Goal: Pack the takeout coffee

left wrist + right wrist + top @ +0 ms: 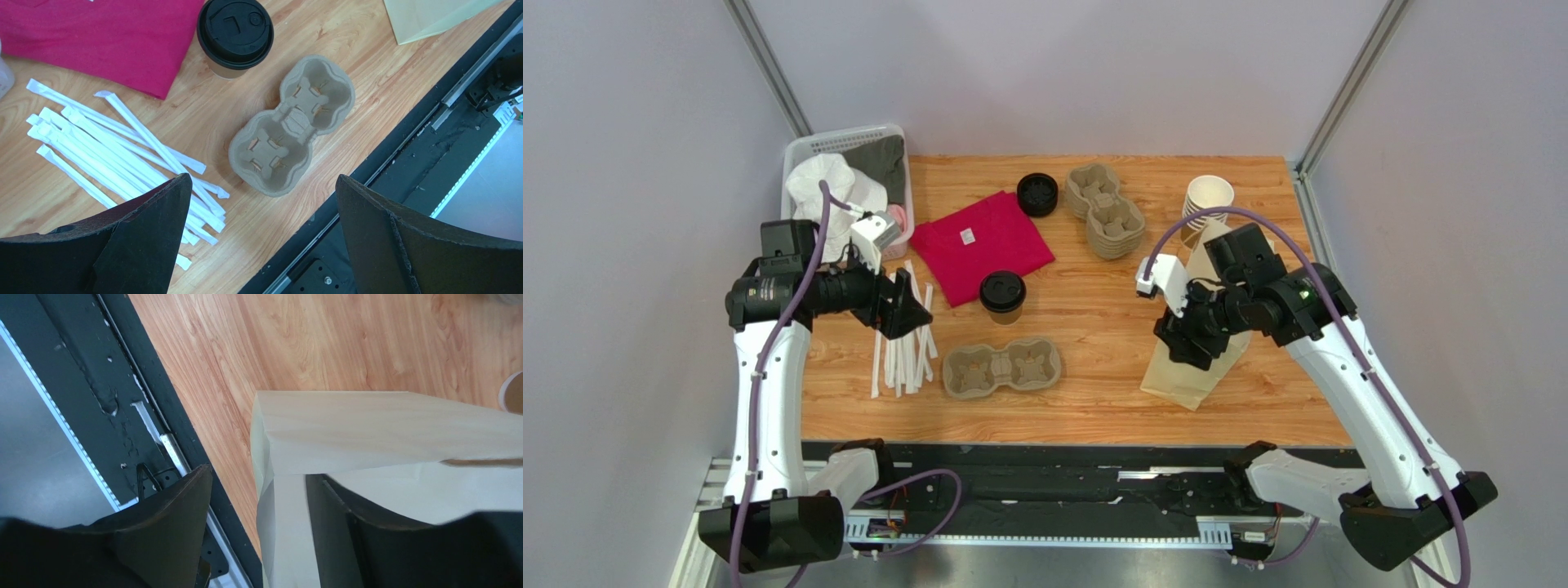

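Left claw [261,184] wide open, empty; takeout coffee [235,33] upright ahead, nearer it than right claw [1194,341], which straddles paper bag [1183,377], grip unclear.

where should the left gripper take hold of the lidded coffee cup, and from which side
Grip the kraft wall just below the black lid, not the lid. The coffee cup stands upright and its lid overhangs the body, so come in level from the side. The open left gripper sits toward the straws, so that side is probably easiest.
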`<state>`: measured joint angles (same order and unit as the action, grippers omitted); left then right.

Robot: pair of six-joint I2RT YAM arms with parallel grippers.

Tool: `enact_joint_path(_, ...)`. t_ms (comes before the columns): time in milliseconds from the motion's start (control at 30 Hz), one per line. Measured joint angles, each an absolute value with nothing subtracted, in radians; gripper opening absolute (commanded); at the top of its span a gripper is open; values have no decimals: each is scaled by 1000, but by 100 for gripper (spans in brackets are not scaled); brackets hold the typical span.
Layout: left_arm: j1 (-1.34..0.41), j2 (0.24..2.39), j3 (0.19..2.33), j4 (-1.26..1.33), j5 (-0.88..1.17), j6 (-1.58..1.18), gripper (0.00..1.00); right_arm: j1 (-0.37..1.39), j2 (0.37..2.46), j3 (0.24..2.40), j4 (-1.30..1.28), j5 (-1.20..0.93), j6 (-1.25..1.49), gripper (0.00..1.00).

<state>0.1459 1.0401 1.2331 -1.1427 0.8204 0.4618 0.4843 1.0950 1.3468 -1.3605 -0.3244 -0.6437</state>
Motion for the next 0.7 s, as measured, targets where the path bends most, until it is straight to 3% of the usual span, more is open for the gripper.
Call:
enact_joint_path(100, 146, 1040, 1216, -1142, 811, 464, 96, 512, 1117, 1439, -1379, -347, -642, 95)
enact_joint_path(133, 146, 1040, 1213, -1142, 809, 464, 96, 522, 1127, 1494, -1380, -357, -643, 95)
enact_joint_path(400, 146, 1039, 1172, -1131, 779, 443, 97, 515, 1192, 1980, -1358, -394, -624, 91)
enact_joint_path(533, 152, 1032, 1105, -1096, 760, 363, 96, 213, 1248, 2124, -1351, -470, -638, 89)
enact_joint_path(700, 166, 1027, 1080, -1023, 719, 228, 96, -18, 1374, 2164, -1349, -525, -709, 85)
